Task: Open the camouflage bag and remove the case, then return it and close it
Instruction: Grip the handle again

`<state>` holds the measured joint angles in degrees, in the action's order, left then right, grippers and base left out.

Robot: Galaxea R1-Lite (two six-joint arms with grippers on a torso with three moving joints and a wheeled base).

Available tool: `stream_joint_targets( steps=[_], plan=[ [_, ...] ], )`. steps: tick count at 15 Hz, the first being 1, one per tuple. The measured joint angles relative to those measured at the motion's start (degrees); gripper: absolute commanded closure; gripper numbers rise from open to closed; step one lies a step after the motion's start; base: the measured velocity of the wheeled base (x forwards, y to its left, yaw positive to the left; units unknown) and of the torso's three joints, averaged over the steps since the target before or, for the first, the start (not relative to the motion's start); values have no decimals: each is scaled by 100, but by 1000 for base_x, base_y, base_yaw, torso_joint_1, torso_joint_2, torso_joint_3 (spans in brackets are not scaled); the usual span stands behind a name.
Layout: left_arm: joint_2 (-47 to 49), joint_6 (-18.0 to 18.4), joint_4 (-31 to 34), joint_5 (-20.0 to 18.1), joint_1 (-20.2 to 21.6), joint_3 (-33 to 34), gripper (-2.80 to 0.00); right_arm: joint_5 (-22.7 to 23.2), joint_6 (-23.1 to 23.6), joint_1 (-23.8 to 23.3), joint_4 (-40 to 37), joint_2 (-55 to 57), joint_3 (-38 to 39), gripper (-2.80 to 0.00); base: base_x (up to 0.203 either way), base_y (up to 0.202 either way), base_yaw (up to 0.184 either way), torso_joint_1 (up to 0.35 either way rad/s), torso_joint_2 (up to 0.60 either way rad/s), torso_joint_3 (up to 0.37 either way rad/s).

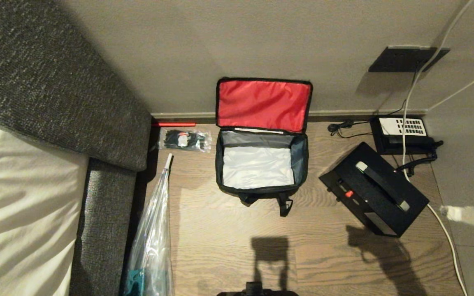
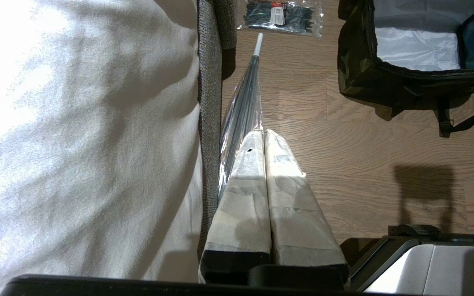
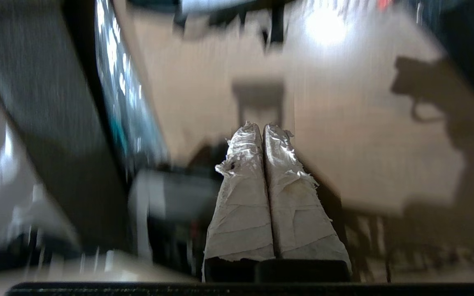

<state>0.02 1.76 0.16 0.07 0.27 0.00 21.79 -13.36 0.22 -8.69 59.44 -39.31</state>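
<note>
The camouflage bag (image 1: pixel 261 164) stands open on the wood floor by the wall, its red-lined lid (image 1: pixel 263 105) leaning back and its silvery inside empty. The same bag (image 2: pixel 356 61) shows its camouflage side in the left wrist view. To its right lies the case (image 1: pixel 375 189), flat and black, handle up, a red dot near one edge. My left gripper (image 2: pixel 263 133) is shut and empty, held up beside the bed. My right gripper (image 3: pixel 262 127) is shut and empty above bare floor, in a blurred view. Neither arm appears in the head view; only their shadows fall on the floor.
A black telephone (image 1: pixel 401 131) with cables sits by the wall behind the case. A packet of cable ties (image 1: pixel 184 139) and a wrapped umbrella (image 1: pixel 154 230) lie left of the bag. A bed (image 1: pixel 23 205) with a grey frame fills the left side.
</note>
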Motion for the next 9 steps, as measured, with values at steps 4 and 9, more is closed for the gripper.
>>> stream_joint_targets(
  steps=[4, 9],
  plan=[
    [0, -2, 2, 2, 0, 0, 0, -37, -107, -15, 2074, 1663, 222, 0, 0, 0, 0, 0, 0, 0],
    [0, 0, 1, 2, 0, 0, 0, -518, 527, -167, 3152, 3293, 180, -280, 0, 0, 0, 0, 0, 0]
  ],
)
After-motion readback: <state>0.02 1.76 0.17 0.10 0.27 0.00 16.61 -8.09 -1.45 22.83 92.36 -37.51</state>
